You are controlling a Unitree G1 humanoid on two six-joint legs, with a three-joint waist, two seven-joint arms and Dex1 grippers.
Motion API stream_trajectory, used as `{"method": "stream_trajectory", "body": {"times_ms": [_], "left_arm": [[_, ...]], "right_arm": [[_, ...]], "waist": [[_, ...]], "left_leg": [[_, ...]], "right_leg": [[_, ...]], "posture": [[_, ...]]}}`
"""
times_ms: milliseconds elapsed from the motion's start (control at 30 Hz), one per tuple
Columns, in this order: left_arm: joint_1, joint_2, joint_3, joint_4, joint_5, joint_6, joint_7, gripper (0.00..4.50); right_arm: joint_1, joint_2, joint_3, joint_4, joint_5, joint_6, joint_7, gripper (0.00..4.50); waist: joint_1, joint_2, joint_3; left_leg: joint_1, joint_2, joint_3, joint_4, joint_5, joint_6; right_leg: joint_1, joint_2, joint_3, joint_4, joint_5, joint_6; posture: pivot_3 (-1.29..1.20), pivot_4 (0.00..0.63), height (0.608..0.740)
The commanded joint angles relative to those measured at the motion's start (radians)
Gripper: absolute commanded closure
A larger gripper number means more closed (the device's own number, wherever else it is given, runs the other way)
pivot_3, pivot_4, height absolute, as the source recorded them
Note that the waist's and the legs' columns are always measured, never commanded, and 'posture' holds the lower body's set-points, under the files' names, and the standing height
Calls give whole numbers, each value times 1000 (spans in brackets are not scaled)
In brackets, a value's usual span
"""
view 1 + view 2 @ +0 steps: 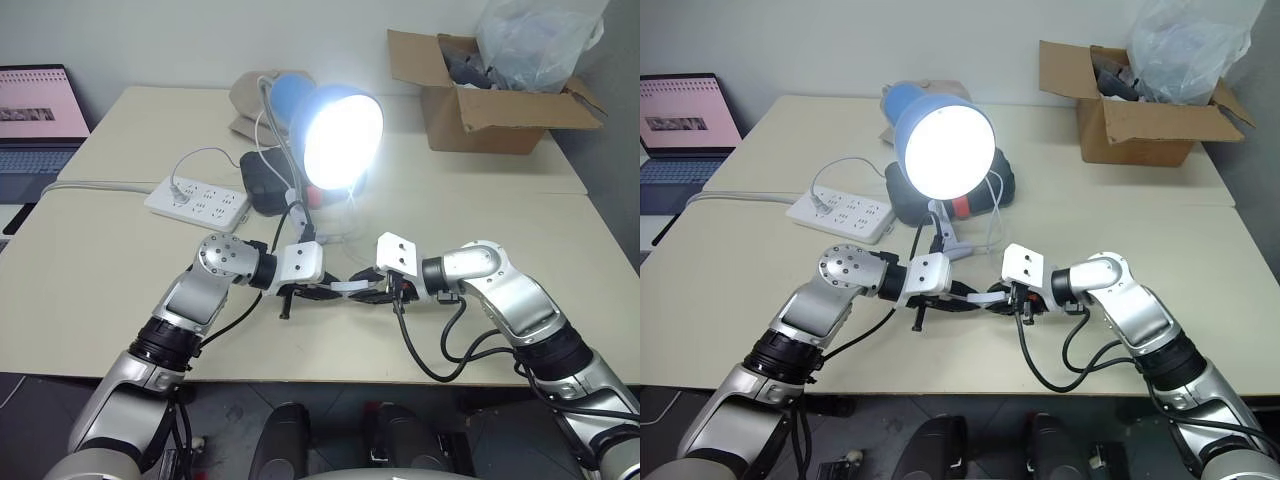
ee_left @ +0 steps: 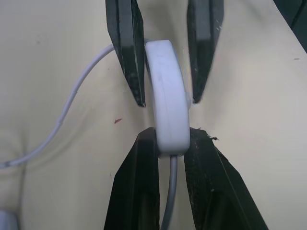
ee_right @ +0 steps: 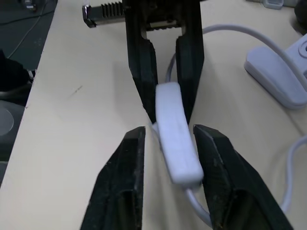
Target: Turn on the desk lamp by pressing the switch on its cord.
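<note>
White switch (image 2: pixel 168 112) sits above the near edge of the worktop (image 1: pixel 100 300), clamped at one end in my left pincer (image 2: pixel 171 143). Right pincer (image 3: pixel 168 136) straddles the other end, jaws narrow but slack. Desk lamp (image 1: pixel 340 135) is lit — press looks done. Next move — let go, back both off without tugging the cord (image 2: pixel 72 98).

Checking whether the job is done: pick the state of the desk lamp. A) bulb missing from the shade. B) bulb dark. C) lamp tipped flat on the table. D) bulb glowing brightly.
D: the desk lamp has its bulb shining bright white inside the blue shade and stands upright on the table, while both grippers sit at the switch on its cord.
</note>
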Motion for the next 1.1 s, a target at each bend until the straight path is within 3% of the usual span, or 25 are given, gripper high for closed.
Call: {"method": "stream_trajectory", "body": {"times_ms": [33,300,567,700,933,1000,1100], "left_arm": [[-14,-1,17,-26,-13,-8,2,4094],[-16,-4,-2,1,17,-29,14,4094],[-35,-65,-35,102,85,-60,84,4094],[-53,-116,-57,177,127,-96,130,4094],[-78,-152,-65,259,150,-139,129,4094],[-83,-159,-60,275,139,-139,121,3387],[-92,-169,-30,267,95,-135,107,2822]], "right_arm": [[-18,4,-46,-40,34,13,-2,1764],[-10,-42,-94,-115,67,40,9,87],[158,-262,-248,-293,105,82,18,0],[266,-302,-357,-404,171,151,-21,0],[335,-317,-396,-472,192,186,-80,0],[344,-321,-394,-476,191,185,-89,0],[351,-327,-391,-478,191,183,-100,0]], "waist": [[0,0,0],[0,0,0],[15,0,0],[16,0,0],[8,0,0],[8,0,0],[8,0,0]], "left_leg": [[0,0,0,0,0,0],[0,0,0,0,0,0],[-1,-1,0,1,0,0],[-1,0,-1,1,0,0],[-1,0,-3,2,0,0],[-1,0,-3,3,0,0],[-2,-1,-2,3,0,0]], "right_leg": [[0,0,0,0,0,0],[0,0,0,0,0,0],[0,-1,-2,-1,0,0],[0,-1,-1,-1,0,0],[1,0,-3,0,0,0],[1,0,-2,0,0,1],[1,0,-2,0,0,1]], "posture": [[0,150,740],[0,150,740],[0,150,740],[0,150,740],[0,150,740],[0,150,740],[0,150,740]]}}
